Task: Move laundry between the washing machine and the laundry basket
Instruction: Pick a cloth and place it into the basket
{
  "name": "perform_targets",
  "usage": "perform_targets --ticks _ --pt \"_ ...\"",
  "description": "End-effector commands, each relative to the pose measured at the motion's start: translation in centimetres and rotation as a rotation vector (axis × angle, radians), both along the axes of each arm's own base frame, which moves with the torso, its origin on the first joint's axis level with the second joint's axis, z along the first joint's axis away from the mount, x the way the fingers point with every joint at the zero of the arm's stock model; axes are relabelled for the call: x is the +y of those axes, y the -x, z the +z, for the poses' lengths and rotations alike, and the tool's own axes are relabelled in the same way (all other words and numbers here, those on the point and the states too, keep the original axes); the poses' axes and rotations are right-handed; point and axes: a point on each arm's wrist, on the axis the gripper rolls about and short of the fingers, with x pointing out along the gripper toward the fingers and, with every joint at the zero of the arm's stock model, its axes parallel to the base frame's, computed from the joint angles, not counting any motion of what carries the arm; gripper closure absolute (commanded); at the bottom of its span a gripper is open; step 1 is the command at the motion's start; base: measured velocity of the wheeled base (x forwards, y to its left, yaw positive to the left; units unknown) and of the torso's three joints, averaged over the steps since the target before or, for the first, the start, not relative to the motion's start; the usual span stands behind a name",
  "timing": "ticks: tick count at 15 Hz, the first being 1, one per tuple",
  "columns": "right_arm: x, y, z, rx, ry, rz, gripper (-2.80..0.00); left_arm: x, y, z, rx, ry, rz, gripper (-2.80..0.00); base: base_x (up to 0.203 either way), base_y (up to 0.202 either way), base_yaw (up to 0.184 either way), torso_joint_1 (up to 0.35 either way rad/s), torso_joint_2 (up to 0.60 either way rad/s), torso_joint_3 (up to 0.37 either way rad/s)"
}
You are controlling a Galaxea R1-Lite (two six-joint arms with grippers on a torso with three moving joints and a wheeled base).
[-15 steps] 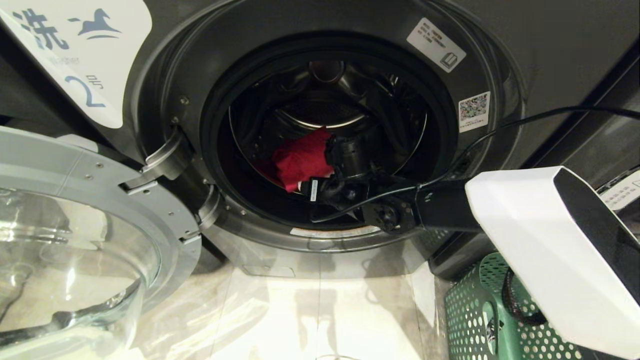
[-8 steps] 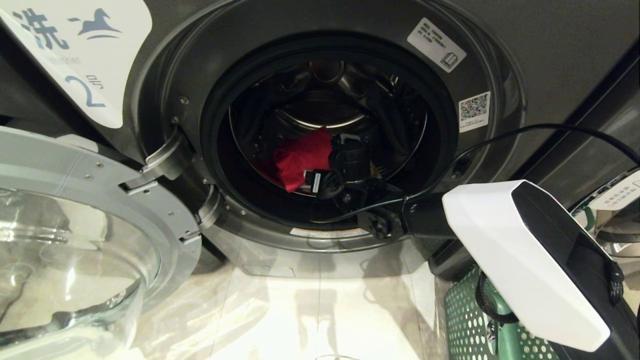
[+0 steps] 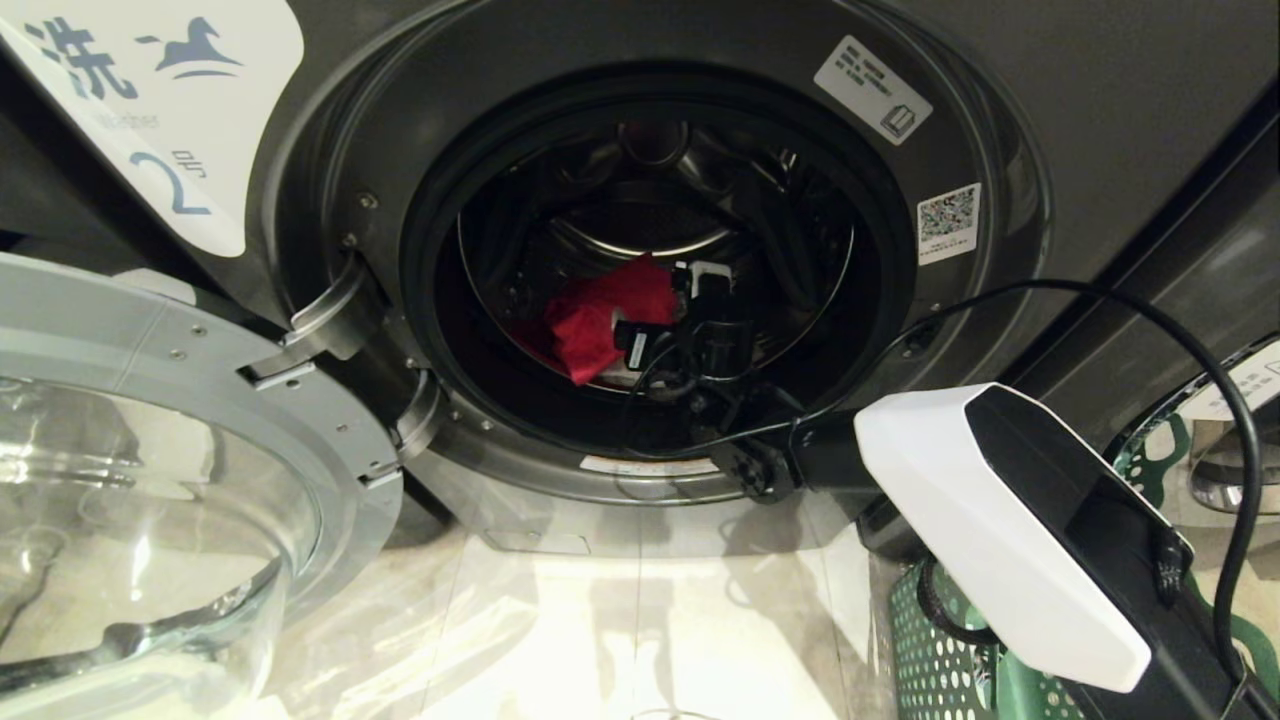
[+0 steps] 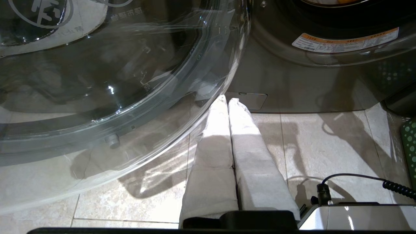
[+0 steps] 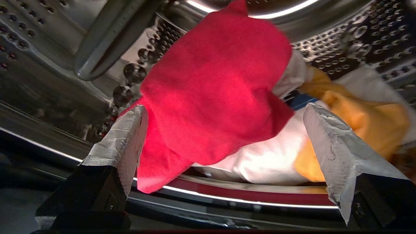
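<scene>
Right gripper (image 5: 224, 130) spread wide inside washing machine (image 3: 1050, 120), facing red garment (image 5: 214, 94).

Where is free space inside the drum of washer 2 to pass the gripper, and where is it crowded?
Free: the upper drum, above the red garment, and the dark gap to its left by the door seal. Crowded: the drum floor, where the red, white garment and orange garment lie piled before the open right gripper.
</scene>
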Motion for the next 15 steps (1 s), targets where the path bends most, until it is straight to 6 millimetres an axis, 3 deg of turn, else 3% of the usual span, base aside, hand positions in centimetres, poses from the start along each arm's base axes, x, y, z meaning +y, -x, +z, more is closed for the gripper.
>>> perform_targets --ticks 1,3,11,15 --pt "0.5 -0.4 -2.2 0.003 0.001 0.001 -2.8 0.0 0.0 0.0 0.001 0.0 0.0 0.0 0.0 0.0 0.0 0.0 0.0 0.0" --pt "0.7 -0.7 -3.4 -0.017 -0.001 0.001 -2.8 0.0 0.0 0.0 0.001 0.0 0.0 0.0 0.0 0.0 0.0 0.0 0.0 0.0" --pt "0.3 -1.3 -4.6 -0.034 0.055 0.026 -2.8 0.0 0.0 0.0 0.001 0.0 0.0 0.0 0.0 0.0 0.0 0.0 0.0 0.0" --pt "1.1 -0.9 -5.3 -0.06 0.03 0.042 -2.8 0.0 0.0 0.0 0.001 0.0 0.0 0.0 0.0 0.0 0.0 0.0 0.0 0.0"
